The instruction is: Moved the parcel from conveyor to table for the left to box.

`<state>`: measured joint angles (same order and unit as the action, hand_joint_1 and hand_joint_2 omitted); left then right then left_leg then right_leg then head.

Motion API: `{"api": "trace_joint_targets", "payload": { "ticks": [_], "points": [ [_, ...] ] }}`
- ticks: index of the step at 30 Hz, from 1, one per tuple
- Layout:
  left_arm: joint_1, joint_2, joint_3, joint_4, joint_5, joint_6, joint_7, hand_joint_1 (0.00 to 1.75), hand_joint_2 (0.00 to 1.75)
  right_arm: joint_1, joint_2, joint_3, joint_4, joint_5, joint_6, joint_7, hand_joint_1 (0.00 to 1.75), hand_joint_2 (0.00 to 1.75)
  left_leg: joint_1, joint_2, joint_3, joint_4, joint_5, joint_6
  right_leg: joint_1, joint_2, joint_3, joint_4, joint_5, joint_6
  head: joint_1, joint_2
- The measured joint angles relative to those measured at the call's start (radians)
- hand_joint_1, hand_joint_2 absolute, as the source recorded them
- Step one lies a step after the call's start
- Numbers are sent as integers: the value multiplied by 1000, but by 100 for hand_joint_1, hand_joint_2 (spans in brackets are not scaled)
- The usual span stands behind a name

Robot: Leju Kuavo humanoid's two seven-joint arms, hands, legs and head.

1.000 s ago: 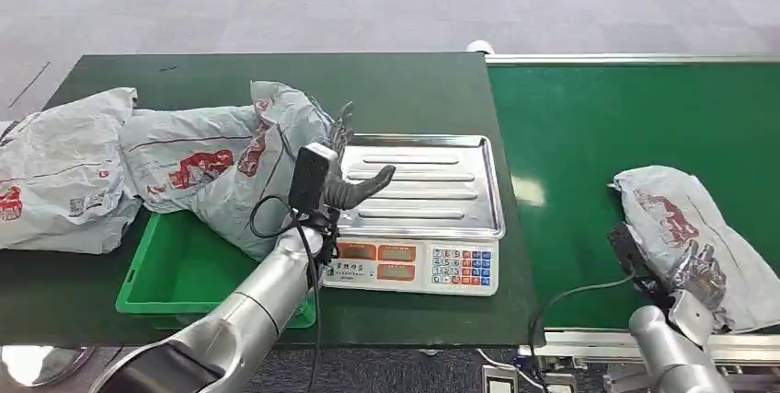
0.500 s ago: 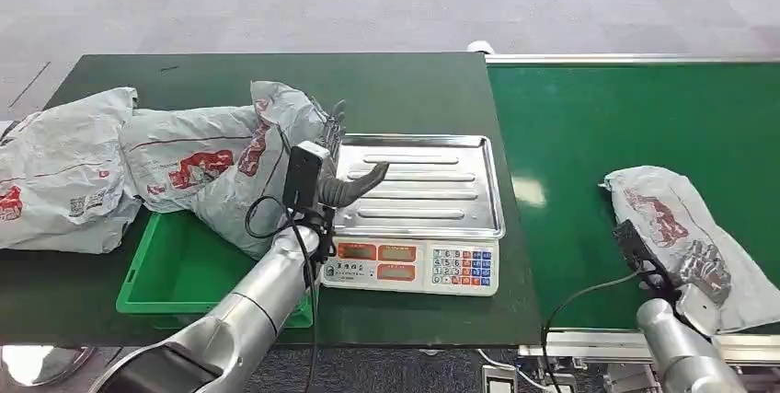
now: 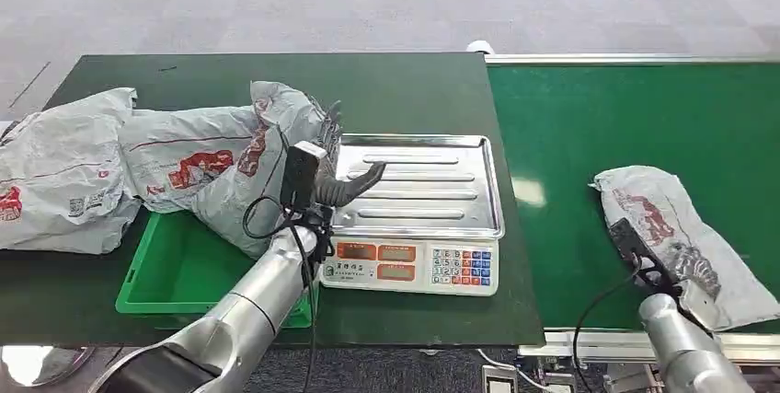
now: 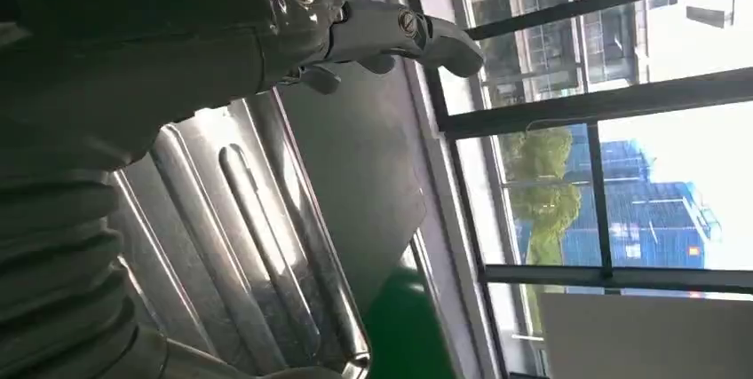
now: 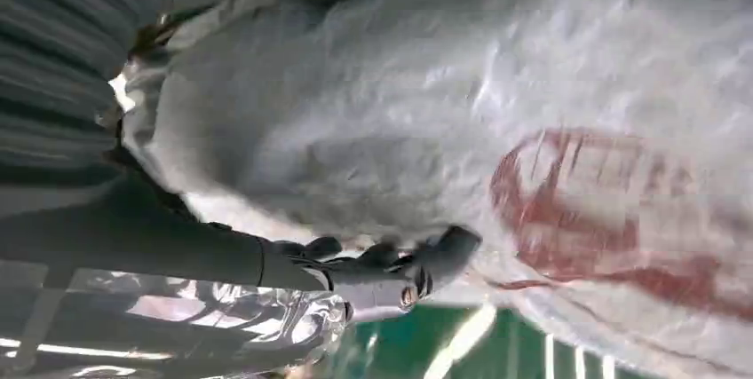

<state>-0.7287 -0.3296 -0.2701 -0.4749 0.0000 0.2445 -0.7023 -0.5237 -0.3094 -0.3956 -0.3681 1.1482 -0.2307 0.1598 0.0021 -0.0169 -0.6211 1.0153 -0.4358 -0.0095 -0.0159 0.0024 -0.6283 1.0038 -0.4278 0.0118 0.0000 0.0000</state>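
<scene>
Lower right of the head view: right hand (image 3: 692, 271) rests on the grey plastic mailer parcel with red print (image 3: 676, 227), lying on the green conveyor belt (image 3: 598, 126). Right wrist view shows dark fingers (image 5: 417, 265) spread against the plastic; grip cannot be told. Left hand (image 3: 342, 181) hovers spread, holding nothing, at the steel scale tray (image 3: 432, 186).

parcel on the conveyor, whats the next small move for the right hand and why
Probably closing the right hand around the parcel for a firm hold before lifting. The hand lies on the parcel's near end on the conveyor, fingers draped over the plastic, and no view confirms a grip. The scale tray beside it is bare.
</scene>
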Motion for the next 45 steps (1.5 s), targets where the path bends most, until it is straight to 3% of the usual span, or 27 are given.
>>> {"api": "trace_joint_targets", "payload": {
  "ticks": [3, 7, 15, 24, 25, 29, 34, 37, 45],
  "points": [
    [2, 5, 4, -6, -9, -7, 0, 0, 175, -8, 0, -2, 0, -40, 82, -43, 175, 175, 0, 0, 0, 0, 0, 0, 0, 0, 0, 0, 0, 0, 0, 0],
    [7, 8, 19, -10, -19, -9, 0, 0, 175, -19, 0, -2, 0, -56, 104, -62, 175, 175, 0, 0, 0, 0, 0, 0, 0, 1, 0, 0, 0, 0, 0, 0],
    [10, 9, 35, -11, -24, -10, 0, 0, 175, -30, 14, -2, 0, -59, 94, -56, 175, 175, 0, 0, 0, 0, 0, 0, 0, 0, 1, 0, 0, 0, 0, 0],
    [11, 10, 41, -14, -36, -10, 0, 0, 175, -32, 41, -2, -29, -62, -4, -97, 175, 175, 0, -1, 0, 0, 0, 0, 0, -1, 1, 0, 0, 0, 0, 0],
    [12, 9, 46, -15, -36, -9, 0, 0, 175, -29, 44, -2, -35, -72, -41, -131, 175, 175, 0, -1, 0, 0, 0, 0, 0, -1, 1, 0, 0, 0, 0, 0],
    [22, 8, 53, -29, -46, -6, 0, 0, 175, -18, 86, -3, -150, -158, -416, -408, 175, 175, 0, 0, 1, 0, 0, 0, 0, 1, 0, 0, 0, 0, 0, 0],
    [24, 3, 53, -30, -61, -3, 0, 0, 175, 5, 130, -35, -392, -305, -468, -707, 175, 175, 0, -1, 1, 0, 0, 0, 0, -2, 0, 0, 0, 0, 0, 0],
    [23, -2, 53, -29, -70, 3, 0, 0, 175, 42, 142, -33, -517, -422, -469, -746, 175, 175, 0, -3, 0, 0, 0, 0, 0, -3, 1, 0, 0, 0, 0, 0],
    [22, -9, 53, -32, -72, 10, 0, 0, 175, 125, 186, 7, -722, -450, -469, -775, 175, 175, 0, -2, 1, 0, 0, 0, 0, -1, 1, 0, 0, 0, 0, 0]
  ]
}}
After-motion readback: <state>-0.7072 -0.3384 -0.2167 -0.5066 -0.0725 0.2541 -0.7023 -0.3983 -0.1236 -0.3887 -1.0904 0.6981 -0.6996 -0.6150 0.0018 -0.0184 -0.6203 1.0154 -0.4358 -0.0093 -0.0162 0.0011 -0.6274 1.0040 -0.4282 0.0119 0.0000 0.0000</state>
